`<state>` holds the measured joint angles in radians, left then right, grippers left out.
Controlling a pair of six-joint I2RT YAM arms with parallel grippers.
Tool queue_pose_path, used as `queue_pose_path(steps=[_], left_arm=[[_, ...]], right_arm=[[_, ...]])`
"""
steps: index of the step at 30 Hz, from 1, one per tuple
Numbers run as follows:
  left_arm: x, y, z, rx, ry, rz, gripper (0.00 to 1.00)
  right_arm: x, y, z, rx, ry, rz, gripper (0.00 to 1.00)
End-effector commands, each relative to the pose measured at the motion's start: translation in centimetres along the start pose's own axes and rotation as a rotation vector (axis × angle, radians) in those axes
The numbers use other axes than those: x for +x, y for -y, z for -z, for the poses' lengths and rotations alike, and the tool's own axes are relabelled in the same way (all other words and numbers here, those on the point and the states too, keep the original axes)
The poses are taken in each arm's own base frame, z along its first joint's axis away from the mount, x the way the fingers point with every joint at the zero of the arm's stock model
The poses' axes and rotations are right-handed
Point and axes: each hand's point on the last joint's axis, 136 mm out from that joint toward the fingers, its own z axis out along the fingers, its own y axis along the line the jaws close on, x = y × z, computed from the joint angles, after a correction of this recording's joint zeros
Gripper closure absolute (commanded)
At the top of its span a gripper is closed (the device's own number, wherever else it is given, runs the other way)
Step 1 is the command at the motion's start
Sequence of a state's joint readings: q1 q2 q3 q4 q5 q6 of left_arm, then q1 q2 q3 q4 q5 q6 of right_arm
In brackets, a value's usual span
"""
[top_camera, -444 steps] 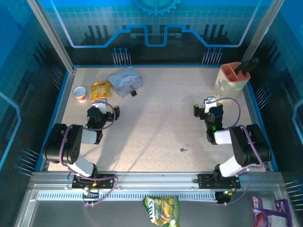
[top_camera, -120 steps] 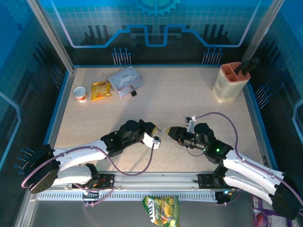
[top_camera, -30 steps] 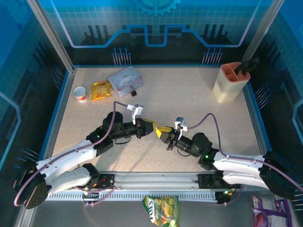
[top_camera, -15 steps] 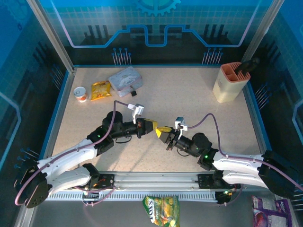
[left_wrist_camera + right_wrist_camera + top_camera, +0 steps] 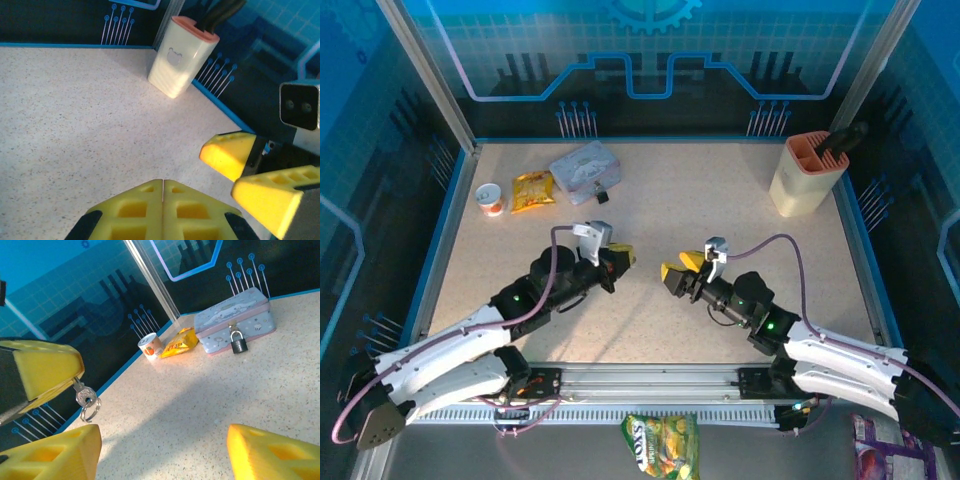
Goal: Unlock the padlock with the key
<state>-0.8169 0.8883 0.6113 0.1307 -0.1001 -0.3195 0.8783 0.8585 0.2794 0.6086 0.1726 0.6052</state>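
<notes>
The small dark padlock (image 5: 239, 344) with its silvery shackle hangs upright on the front of the grey-blue tin (image 5: 234, 317); from above the padlock (image 5: 602, 196) sits at the tin's near edge. My left gripper (image 5: 623, 256) is shut on the key (image 5: 82, 394), a little silver key hanging below its yellow fingers (image 5: 47, 371) with a ring (image 5: 90, 411) dangling from it. In the left wrist view the pads (image 5: 163, 184) press together and hide the key. My right gripper (image 5: 680, 266) faces it a short gap away, open (image 5: 164, 440) and holding nothing.
A beige utensil holder (image 5: 807, 173) stands at the back right. An orange snack bag (image 5: 533, 188) and a small cup (image 5: 491, 198) lie left of the tin (image 5: 585, 170). Blue rails edge the table.
The two grippers, tip to tip half a second ago, have drawn apart. The right one has opened and moved right; the left has pulled back left, still shut on the key.
</notes>
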Motion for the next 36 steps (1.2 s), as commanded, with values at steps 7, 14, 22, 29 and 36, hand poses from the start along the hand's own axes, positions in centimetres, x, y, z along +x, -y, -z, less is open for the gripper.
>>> queue_pose_path(steps=[7, 14, 22, 29, 36], left_arm=[[-0.6, 3.4, -0.4, 0.17, -0.018, -0.035, 1.0], [-1.1, 5.0, -0.1, 0.262, 0.0, 0.041, 1.0], [-1.3, 6.0, -0.4, 0.327, 0.016, 0.11, 1.0], [-1.4, 5.9, -0.4, 0.338, 0.031, 0.142, 1.0], [-1.3, 5.9, -0.4, 0.338, 0.033, 0.147, 1.0]], right_arm=[[-0.8, -4.4, 0.1, -0.281, 0.021, -0.078, 0.4], [-1.1, -4.9, -0.2, -0.351, 0.048, -0.154, 0.44], [-1.7, -5.9, -0.2, -0.465, 0.049, -0.253, 0.52], [-1.6, -6.6, -0.9, -0.54, 0.022, -0.292, 0.66], [-1.4, -6.3, -1.0, -0.526, 0.021, -0.301, 0.68]])
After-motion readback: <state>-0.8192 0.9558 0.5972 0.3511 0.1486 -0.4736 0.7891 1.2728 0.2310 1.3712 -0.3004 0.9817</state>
